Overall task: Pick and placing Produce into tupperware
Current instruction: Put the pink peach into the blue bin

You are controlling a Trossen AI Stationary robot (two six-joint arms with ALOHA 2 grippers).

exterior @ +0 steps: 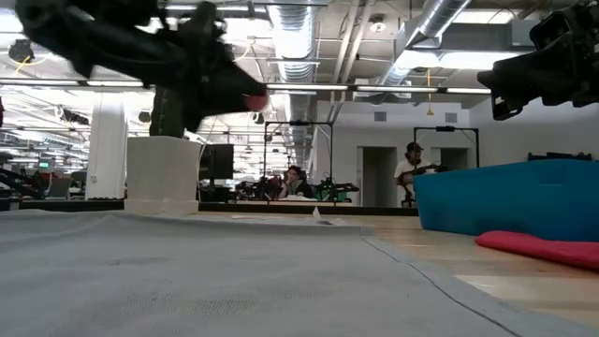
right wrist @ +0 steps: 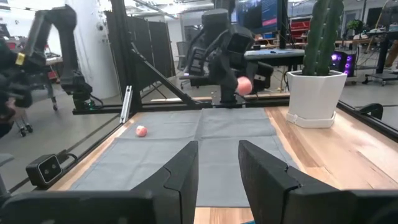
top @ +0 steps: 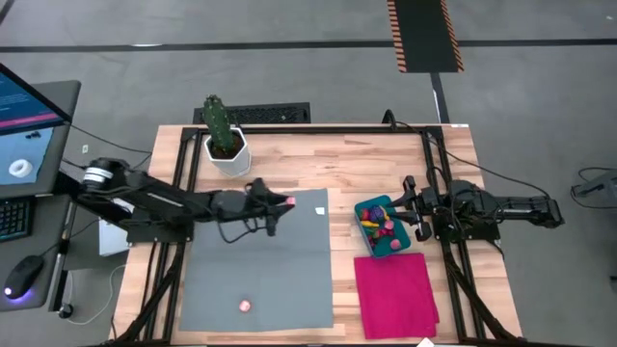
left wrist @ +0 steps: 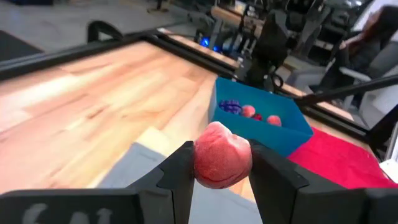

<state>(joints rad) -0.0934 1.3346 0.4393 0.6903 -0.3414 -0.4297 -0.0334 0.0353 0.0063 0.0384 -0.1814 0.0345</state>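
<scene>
A pink-red round piece of produce [left wrist: 222,163] sits between the fingers of my left gripper [top: 285,202], which hangs above the far part of the grey mat [top: 255,265]. The teal tupperware [top: 384,226] stands to the mat's right on the wooden table, with several small fruits inside. Another pink piece of produce [top: 245,306] lies on the mat near its front edge. My right gripper [right wrist: 217,163] waits open just right of the tupperware, with nothing between its fingers. My left gripper pinches the pink-red fruit by its two opposite sides [left wrist: 200,167] between its two fingers. The fingers [left wrist: 177,177] come nearly level from the table's left, pointing toward the tupperware. The fruit is lifted clear of the mat.
A tall green cactus [top: 218,123] in a white pot [top: 229,156] stands at the table's far left, close behind my left arm. A magenta cloth [top: 395,294] lies in front of the tupperware. A small white scrap [top: 321,209] lies at the mat's right edge.
</scene>
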